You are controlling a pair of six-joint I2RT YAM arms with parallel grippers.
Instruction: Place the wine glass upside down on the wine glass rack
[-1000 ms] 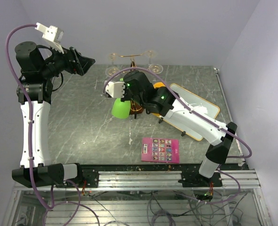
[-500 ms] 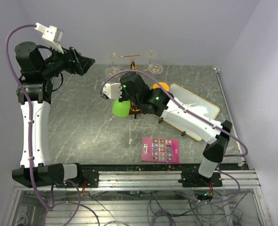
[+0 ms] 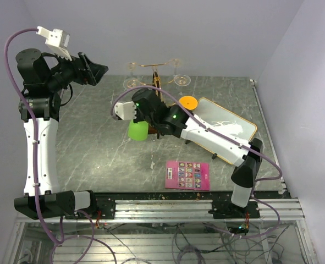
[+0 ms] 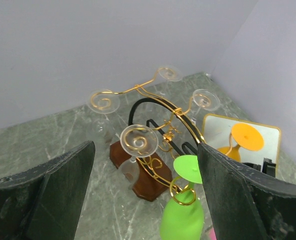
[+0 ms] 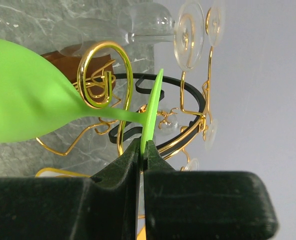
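**Top external.** Right gripper (image 3: pixel 149 121): clamped on the green wine glass (image 3: pixel 137 130), which has shifted toward 9 o'clock since 1 second ago. This uncovers an orange glass foot (image 3: pixel 188 102). Wine glass rack (image 3: pixel 157 82): at 1 o'clock of the glass. Bare table (image 3: pixel 91 143) at 9 o'clock, tray (image 3: pixel 249 124) at 3 o'clock. Left gripper (image 3: pixel 99 70): raised, well apart from the rack.

**Left wrist.** Fingers spread wide, holding nothing. Glass inverted, foot uppermost, stem at a low gold scroll.

**Right wrist.** Jaws together on the foot's rim. The scroll crosses the stem beside the bowl.

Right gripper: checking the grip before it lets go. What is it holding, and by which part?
The right gripper is shut on the green wine glass, pinching the edge of its flat foot.
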